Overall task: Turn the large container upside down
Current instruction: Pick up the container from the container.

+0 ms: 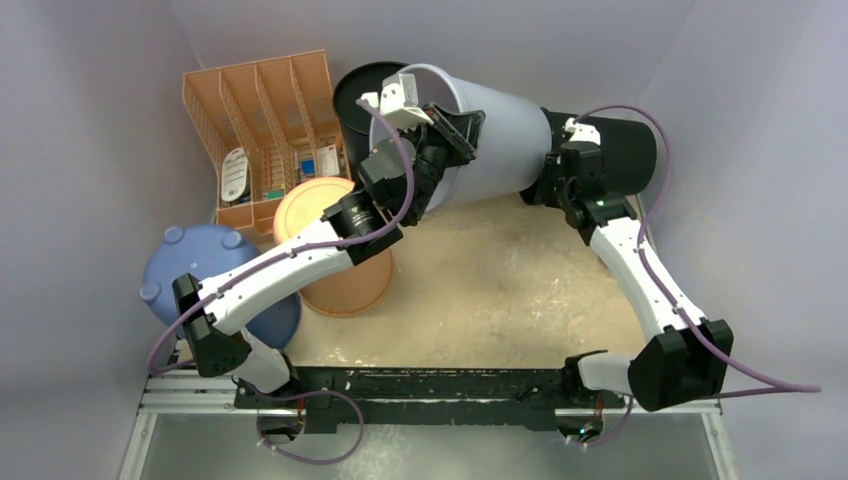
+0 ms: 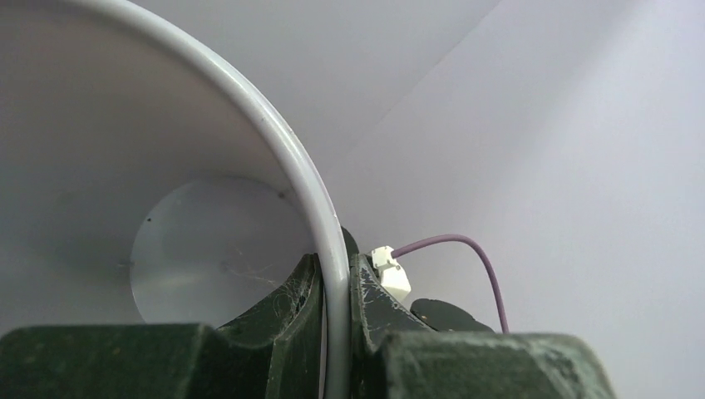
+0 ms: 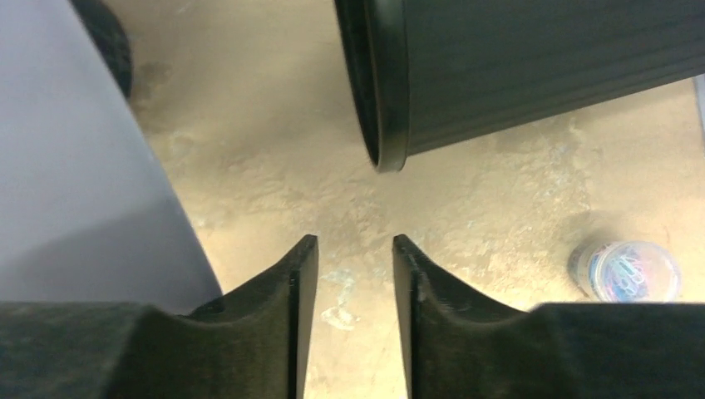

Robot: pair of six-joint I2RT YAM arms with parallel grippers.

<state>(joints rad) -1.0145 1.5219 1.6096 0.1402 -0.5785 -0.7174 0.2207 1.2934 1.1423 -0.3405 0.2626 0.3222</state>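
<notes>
Left gripper clamped tight, right gripper parted

We count one large pale container at twelve o'clock held above the table. We see two black bins, one bin at eleven o'clock and the other bin at two. At ten sits one orange divided rack. At nine we find one orange tub and one blue tub. We also count one small jar of coloured clips.

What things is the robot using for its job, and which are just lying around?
For the job: large grey container; left gripper pinching its rim; right gripper, open beside it.
Lying about: black bin, orange file tray, orange tub, blue tub, paper-clip jar.
</notes>
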